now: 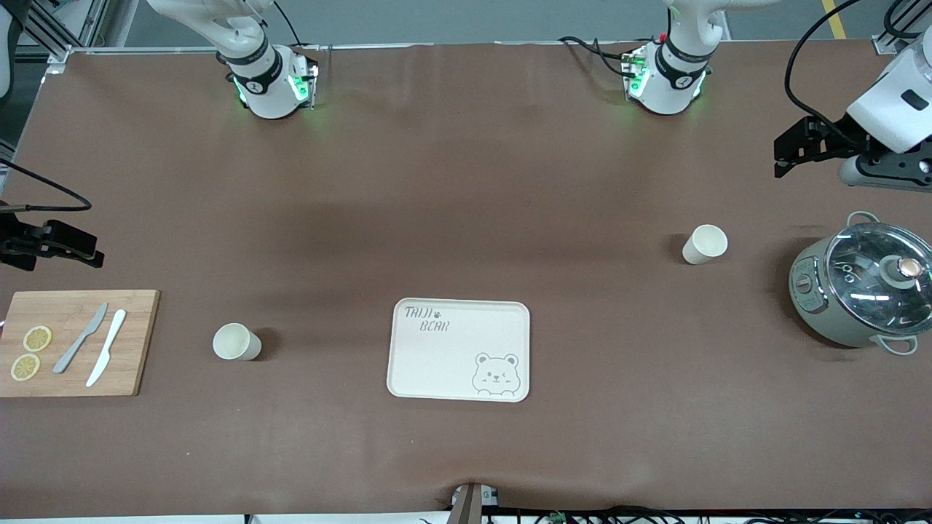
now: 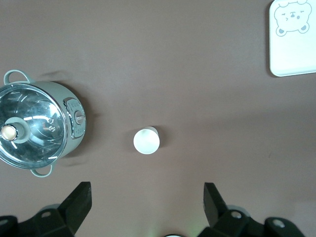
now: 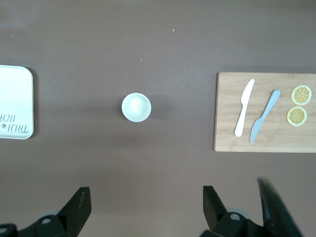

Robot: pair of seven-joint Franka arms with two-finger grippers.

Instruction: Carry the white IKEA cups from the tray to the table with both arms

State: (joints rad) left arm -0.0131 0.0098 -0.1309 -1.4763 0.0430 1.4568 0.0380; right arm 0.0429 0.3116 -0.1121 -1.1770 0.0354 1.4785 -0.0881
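Both white IKEA cups already stand upright on the brown table (image 1: 466, 182), well apart from the tray (image 1: 437, 364), which carries nothing. One cup (image 1: 237, 341) sits between the tray and the wooden cutting board (image 1: 138, 342), toward the right arm's end; the other cup (image 1: 704, 244) sits between the tray and the lidded pot (image 1: 815, 291), toward the left arm's end and farther from the front camera. The right gripper (image 1: 54, 244) hangs above the table just past the cutting board's edge, fingers spread and holding nothing; the left gripper (image 1: 790, 153) hovers over the table near the pot, likewise spread and empty. Each cup lies closer to its own arm, so the transfer looks finished and neither arm needs to cross.
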